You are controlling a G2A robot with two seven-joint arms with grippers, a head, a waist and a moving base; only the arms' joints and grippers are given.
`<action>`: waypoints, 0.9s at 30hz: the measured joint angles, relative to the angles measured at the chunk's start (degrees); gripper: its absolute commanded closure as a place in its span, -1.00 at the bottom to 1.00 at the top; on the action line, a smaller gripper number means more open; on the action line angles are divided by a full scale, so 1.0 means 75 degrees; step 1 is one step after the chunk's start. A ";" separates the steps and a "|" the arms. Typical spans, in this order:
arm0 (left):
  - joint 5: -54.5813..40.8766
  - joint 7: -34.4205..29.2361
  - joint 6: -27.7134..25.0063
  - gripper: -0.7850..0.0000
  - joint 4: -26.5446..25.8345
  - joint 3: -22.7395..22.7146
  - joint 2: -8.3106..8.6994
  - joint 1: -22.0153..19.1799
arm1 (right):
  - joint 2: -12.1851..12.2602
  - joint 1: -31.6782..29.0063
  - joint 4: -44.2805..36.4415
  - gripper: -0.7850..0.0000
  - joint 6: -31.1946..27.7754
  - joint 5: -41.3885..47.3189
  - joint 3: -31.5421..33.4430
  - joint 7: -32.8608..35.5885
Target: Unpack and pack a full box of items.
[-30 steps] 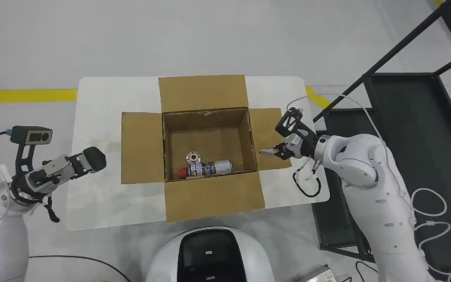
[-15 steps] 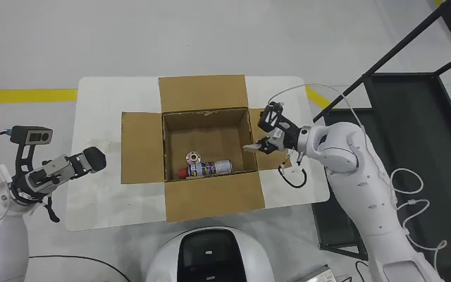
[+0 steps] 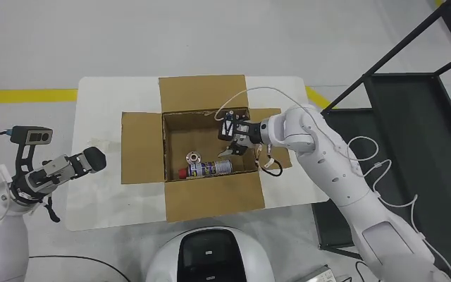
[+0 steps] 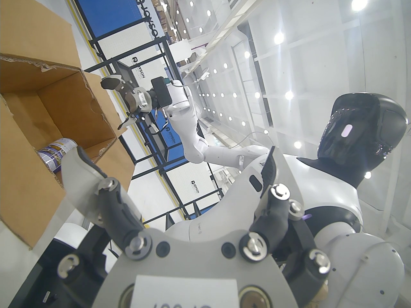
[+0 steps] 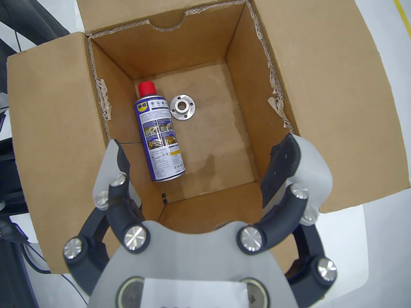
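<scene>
White table (image 3: 99, 99) is occupied by an open cardboard box (image 3: 143, 148). The right gripper (image 3: 229, 144) is held over the opening, fingers released and empty; the left gripper (image 3: 91, 159) is kept at the table's edge, likewise released. A spray can (image 3: 210, 168) is laid on the box floor, with a metal flange (image 3: 192, 156) just beside it

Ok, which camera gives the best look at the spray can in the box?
The right wrist view: the spray can lies full length on the box floor, red cap to base. The top view shows it small; the left wrist view catches just one end.
</scene>
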 measured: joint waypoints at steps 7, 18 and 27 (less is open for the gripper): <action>0.0000 0.0000 0.0000 -1.00 0.0000 0.0000 0.0000 0.0000 | 0.0008 -0.0064 0.0055 -1.00 0.0142 -0.0091 0.0033 -0.0116; 0.0000 0.0000 0.0000 -1.00 0.0000 0.0000 0.0000 0.0000 | -0.0466 0.1437 0.2066 -1.00 -0.0767 -0.0642 -0.1553 -0.0960; 0.0000 0.0000 0.0000 -1.00 0.0000 0.0000 0.0000 0.0000 | -0.1334 0.2593 0.3871 -1.00 -0.0903 -0.0957 -0.3361 -0.1588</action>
